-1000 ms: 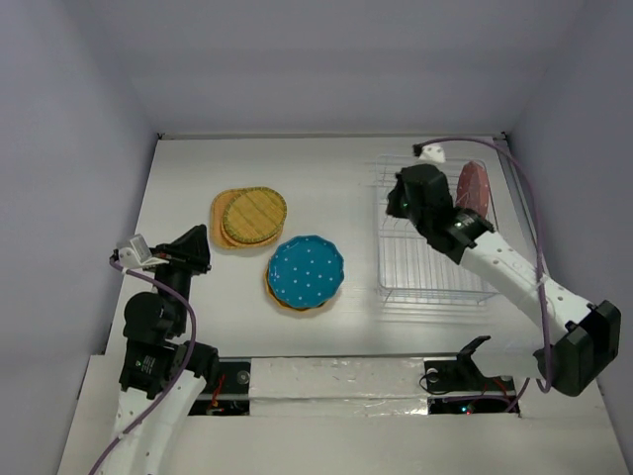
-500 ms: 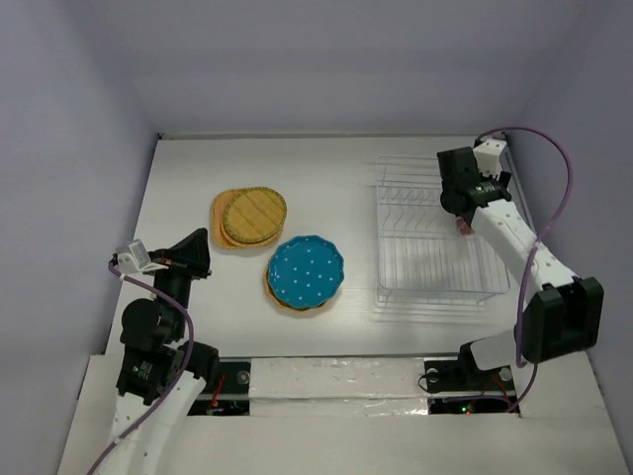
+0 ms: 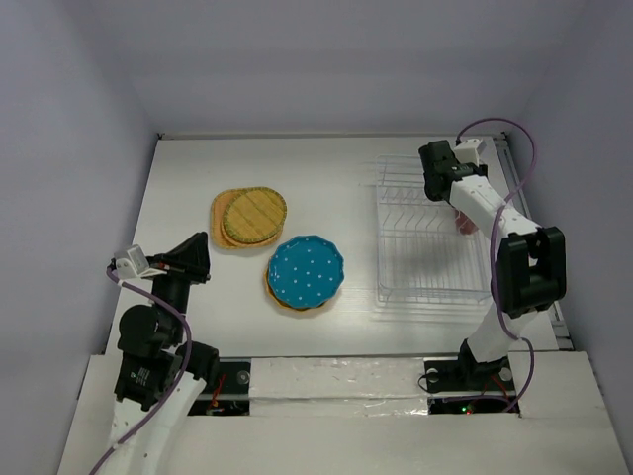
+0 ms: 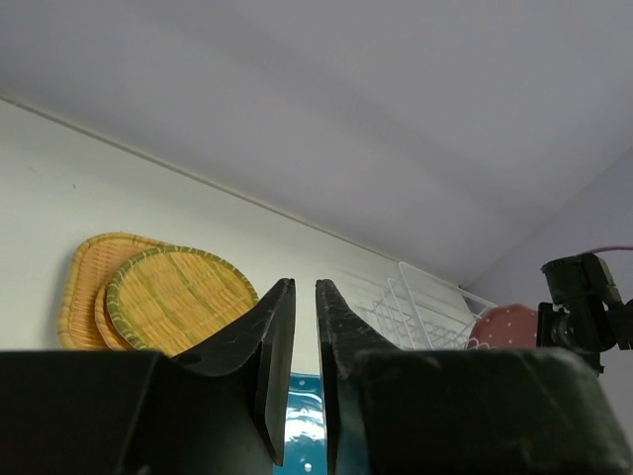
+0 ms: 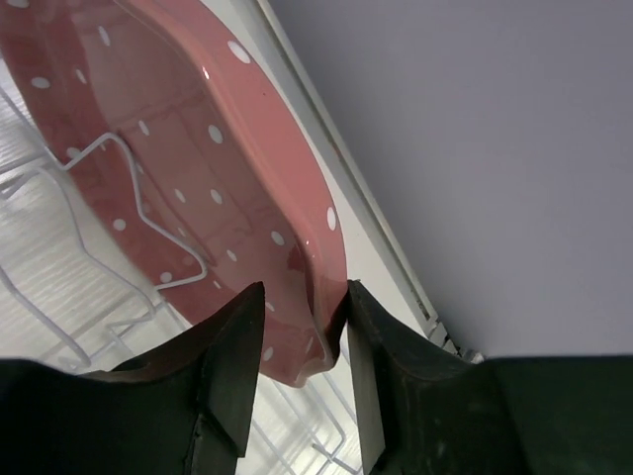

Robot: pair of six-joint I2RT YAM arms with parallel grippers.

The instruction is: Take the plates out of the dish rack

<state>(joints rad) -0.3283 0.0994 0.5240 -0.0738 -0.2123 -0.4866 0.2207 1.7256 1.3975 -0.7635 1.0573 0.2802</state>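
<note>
The white desk [image 3: 178,188] carries one clear ribbed dish rack [image 3: 425,259], which sits under and around the right tool [image 5: 302,295].

The rack holds one plate. This pink dotted plate [image 5: 198,168] stands on edge against a wire rib at the rack's far right. Its rim lies between the right tool's jaws, which stand partway apart. The right finger [image 5: 381,386] touches the rim's edge. Whether the jaws actually clamp the plate cannot be told.

At least five more plates lie flat on the desk in two stacks, well apart from the right tool and ahead of the left tool [image 4: 304,287].
- **Ahead and to its left:** the orange-tan rounded-square plate [image 3: 219,212] lies under another orange-tan plate and the yellowish woven round plate [image 3: 255,215].
- **Directly ahead, nearer its fingertips:** the blue dotted plate [image 3: 306,267] covers the scalloped yellow-orange plate [image 3: 287,303], of which only a rim shows.

The left tool is closed to a narrow slit and holds nothing.

Counted: at least six plates, one rack, two tools.
</note>
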